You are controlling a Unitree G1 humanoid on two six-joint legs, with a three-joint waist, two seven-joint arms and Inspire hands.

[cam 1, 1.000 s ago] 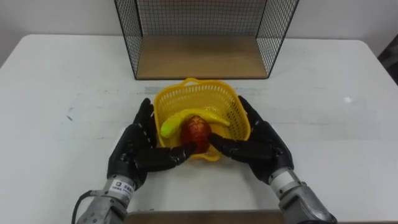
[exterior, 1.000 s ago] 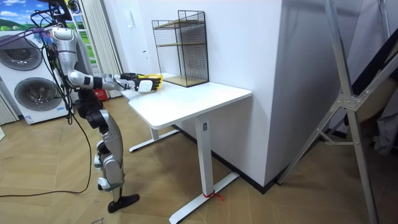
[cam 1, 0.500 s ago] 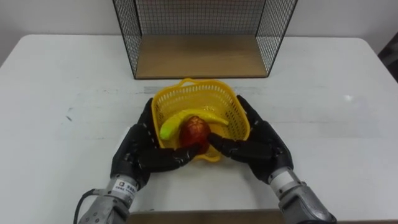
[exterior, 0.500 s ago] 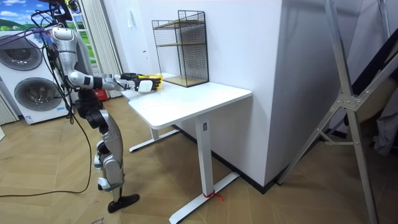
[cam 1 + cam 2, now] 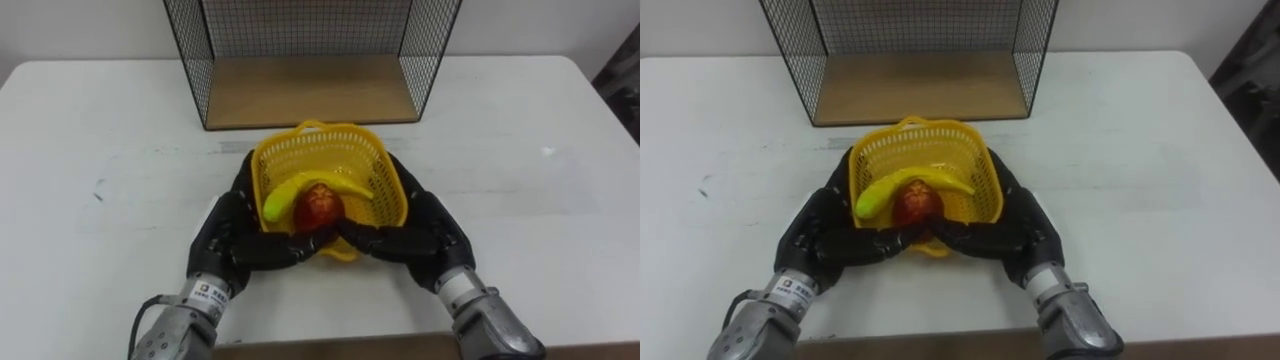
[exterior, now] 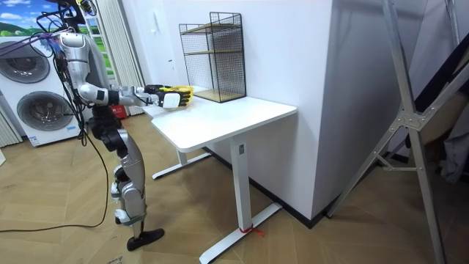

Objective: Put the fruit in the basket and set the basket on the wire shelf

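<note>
Your robot stands at the end of the white table [image 5: 560,200], on the room view's left, both arms stretched out over the top; at the far edge, against the wall, stands the black wire shelf [image 5: 185,60], its wooden bottom board bare; just in front of that open shelf, in the middle of the table, is the yellow basket [image 5: 322,153], and that's where the fruit is; the basket sits between your two hands; the left hand [image 5: 232,235] lies along its left wall, fingers flat against the mesh and thumb curled in under the near rim; the right hand [image 5: 425,235] mirrors it on the right wall, thumb hooked across the front, so both are cupped around the basket; whether its bottom is off the table, you can't tell from here; inside, a banana [image 5: 290,190] lies across the basket, and a red fruit [image 5: 318,207] rests against it, at the near wall.
</note>
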